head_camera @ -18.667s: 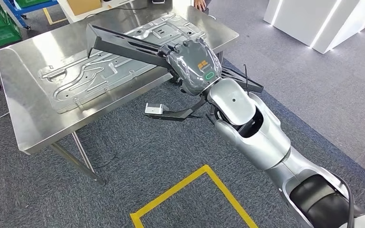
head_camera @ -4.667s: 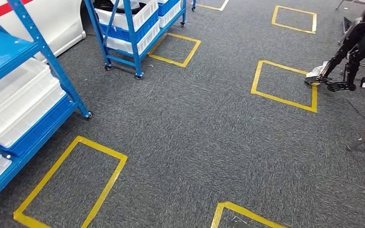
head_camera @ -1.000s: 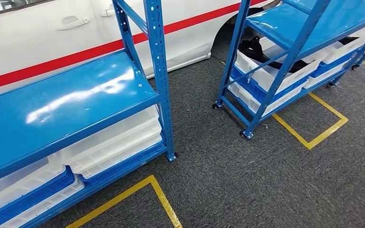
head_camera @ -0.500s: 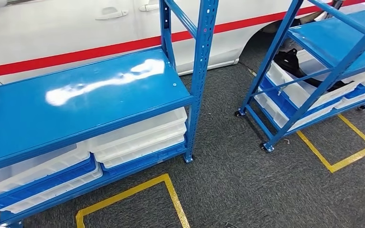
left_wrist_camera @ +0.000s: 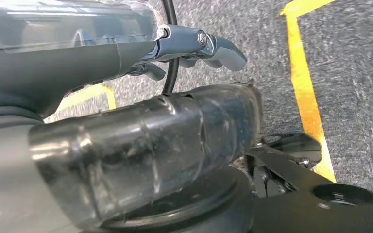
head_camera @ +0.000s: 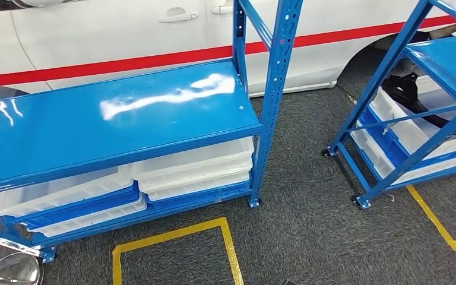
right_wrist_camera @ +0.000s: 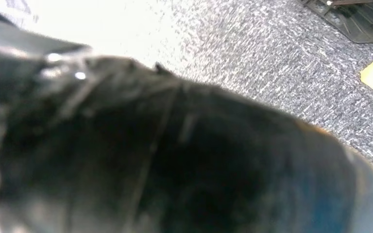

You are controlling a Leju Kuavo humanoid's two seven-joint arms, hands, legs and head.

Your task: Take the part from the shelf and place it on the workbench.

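— Blue steel, white car: the near shelf (head_camera: 124,113) stands square ahead of you, white trays (head_camera: 190,166) stacked on its lower level. Where is the part?

— Probably off to your right. A black part (head_camera: 399,88) lies in a white bin (head_camera: 392,116) on the second shelf (head_camera: 445,59), behind that rack's slanted brace (head_camera: 412,116).

— What could go wrong?

— You could stop at the wrong rack. And a long piece drawn out past that brace may snag, tip the bin or slip from the hand.

— The hands?

— Your left hand (left_wrist_camera: 150,136) hangs over the carpet (left_wrist_camera: 359,73), fingers (left_wrist_camera: 218,48) spread from the thumb, holding nothing. Your right hand (right_wrist_camera: 175,145) is a dark blur against the lens; whether it is spread or closed, I cannot tell.

— Anything else unclear?

— The part is cut off by the rack's frame, so its full shape and length are guesswork, and the second shelf runs off the frame's edge.
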